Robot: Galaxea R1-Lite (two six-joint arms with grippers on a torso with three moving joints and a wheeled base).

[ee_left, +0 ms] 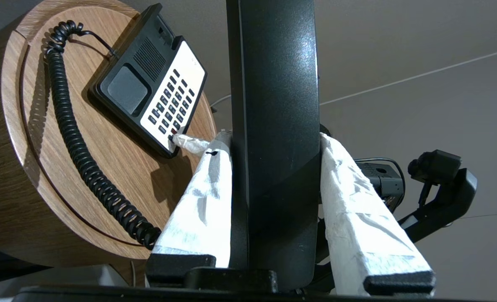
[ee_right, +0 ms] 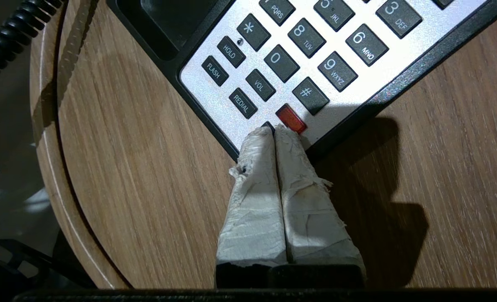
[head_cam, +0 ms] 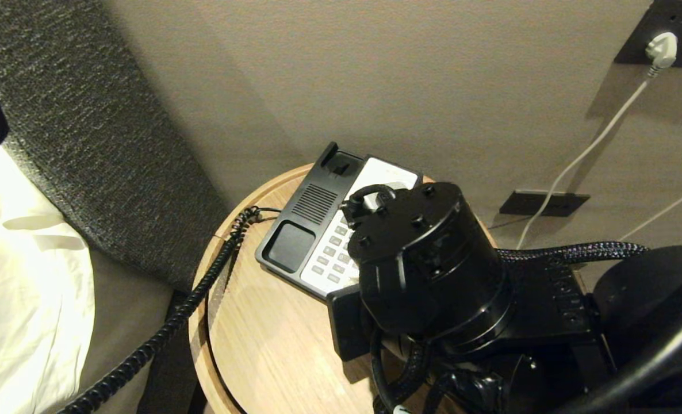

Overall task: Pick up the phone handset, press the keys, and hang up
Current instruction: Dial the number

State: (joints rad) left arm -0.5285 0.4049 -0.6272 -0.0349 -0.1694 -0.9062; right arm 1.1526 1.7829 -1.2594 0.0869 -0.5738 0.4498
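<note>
The phone handset (ee_left: 273,126) is off the phone. The left gripper (ee_left: 273,138) is grasping it, with one white-wrapped finger (ee_left: 202,201) on each side of the shiny black bar. This gripper is held off to the side of the round wooden desk (ee_left: 118,180) and does not show in the head view.

The phone base (head_cam: 312,224) sits near the back edge of the desk, close to the wall (head_cam: 375,69). Its cradle is bare (you can see the two hollow spots where the ends would lie). The keys (ee_right: 298,46) are small grey buttons in rows on the pale faceplate (ee_right: 403,54).

The right gripper (ee_right: 273,132) is clenched, its two taped fingers (ee_right: 254,201) pressed flat against each other with nothing between them. The tips rest on the bottom row of the faceplate, at the corner of the phone base nearest the middle of the desk. They sit just beside a small red button (ee_right: 291,118) and partly cover a dark key next to it. I cannot tell which key that is. In the head view the right arm (head_cam: 433,270) is a big black shape over the right side of the desk, and it hides that part of the phone base.

The coiled cord (head_cam: 203,287) starts at the left side of the phone base, runs along the left edge of the desk, and drops over the rim. Past that edge lies a white pillow (head_cam: 25,276) against a dark headboard (head_cam: 88,132).
</note>
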